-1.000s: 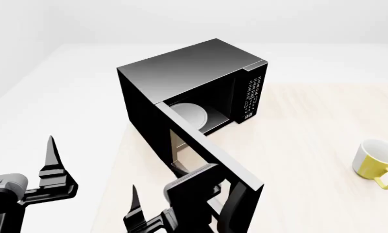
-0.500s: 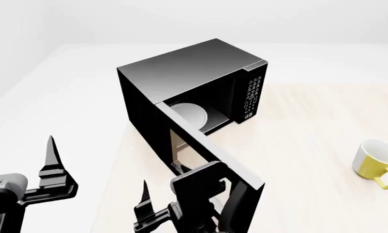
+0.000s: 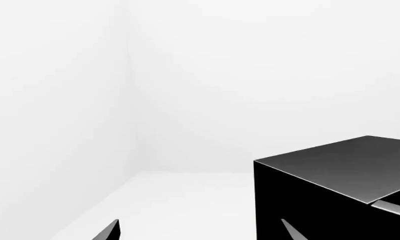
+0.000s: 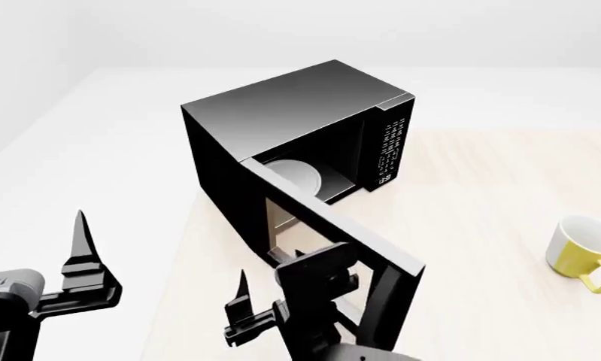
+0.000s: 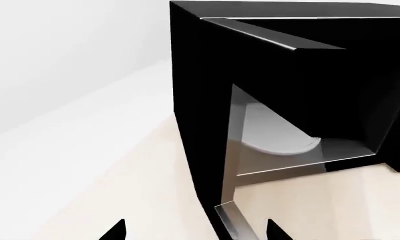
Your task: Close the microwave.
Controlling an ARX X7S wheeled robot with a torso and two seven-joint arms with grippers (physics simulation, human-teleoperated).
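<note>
The black microwave (image 4: 290, 105) stands at the table's far left, its door (image 4: 330, 226) swung open toward me. The white turntable (image 4: 298, 177) shows inside and the keypad panel (image 4: 390, 147) is at the right. My right gripper (image 4: 270, 301) is open, low beside the door's outer face near its free end. In the right wrist view its jaws (image 5: 195, 232) straddle the door's lower edge (image 5: 235, 222), with the cavity and turntable (image 5: 280, 135) beyond. My left gripper (image 4: 84, 263) is open and empty at the lower left, off the table. The left wrist view (image 3: 200, 232) shows the microwave's corner (image 3: 333, 195).
A yellow mug (image 4: 581, 248) with a white inside stands on the light wooden table (image 4: 481, 195) at the right. White floor and walls surround the table; its left edge runs just left of the microwave.
My right gripper has moved up and forward along the door. The door's free end has swung slightly to the right, toward the microwave's front. The left arm has not moved.
</note>
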